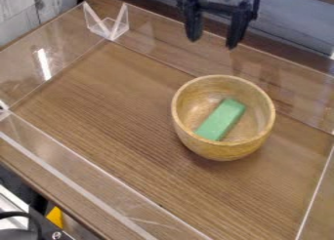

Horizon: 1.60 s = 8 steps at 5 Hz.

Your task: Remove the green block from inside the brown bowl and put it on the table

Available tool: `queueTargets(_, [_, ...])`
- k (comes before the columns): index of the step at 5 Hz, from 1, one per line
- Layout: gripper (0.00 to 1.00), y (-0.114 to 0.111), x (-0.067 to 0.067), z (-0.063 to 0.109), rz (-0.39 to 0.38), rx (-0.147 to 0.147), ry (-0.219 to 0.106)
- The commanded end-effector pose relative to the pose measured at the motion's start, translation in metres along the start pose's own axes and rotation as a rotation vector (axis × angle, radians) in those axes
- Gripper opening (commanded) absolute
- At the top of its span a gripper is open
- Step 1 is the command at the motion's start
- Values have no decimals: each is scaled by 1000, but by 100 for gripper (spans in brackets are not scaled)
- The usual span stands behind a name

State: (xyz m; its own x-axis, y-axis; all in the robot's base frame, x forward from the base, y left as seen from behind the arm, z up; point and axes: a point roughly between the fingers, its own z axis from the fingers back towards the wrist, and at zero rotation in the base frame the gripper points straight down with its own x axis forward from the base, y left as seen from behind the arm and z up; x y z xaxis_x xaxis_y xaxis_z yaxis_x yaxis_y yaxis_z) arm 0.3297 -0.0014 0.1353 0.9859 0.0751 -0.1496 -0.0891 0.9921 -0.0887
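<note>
The green block (pixel 221 120) lies inside the brown bowl (pixel 182 117), on the near side of the gripper (pixel 216 34), well apart from its fingertips and nearer the camera. It rests on the bowl's inner floor, slanting, with its far end pointing up toward the side where the fingers are. The bowl's thick far rim comes between the fingers and the block, and neither fingertip touches bowl or block.

The fingers are spread wide apart, with a plain gap between the two dark tips and nothing held in it. They hang beyond the bowl, at the far part of the table (pixel 117 112), whose brown wood grain runs out beneath and to both sides of them. On the far side of the fingers stands a clear acrylic wall (pixel 294 34).

Counted up, there is one green block, one bowl, one table and one gripper with two fingers. One small clear object with a pointed, folded look (pixel 108 22) stands well off to the image-left side of the fingers, near the table's far edge.
</note>
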Motion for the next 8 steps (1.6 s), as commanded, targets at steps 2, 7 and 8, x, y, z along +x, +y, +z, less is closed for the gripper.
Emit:
queueTargets(2, [100, -17, -23, -9, -51, 9, -46])
queueTargets(7, [100, -57, -27, -46, 28, 15, -28])
queueTargets(8, [100, -57, -20, -47, 114, 10, -31])
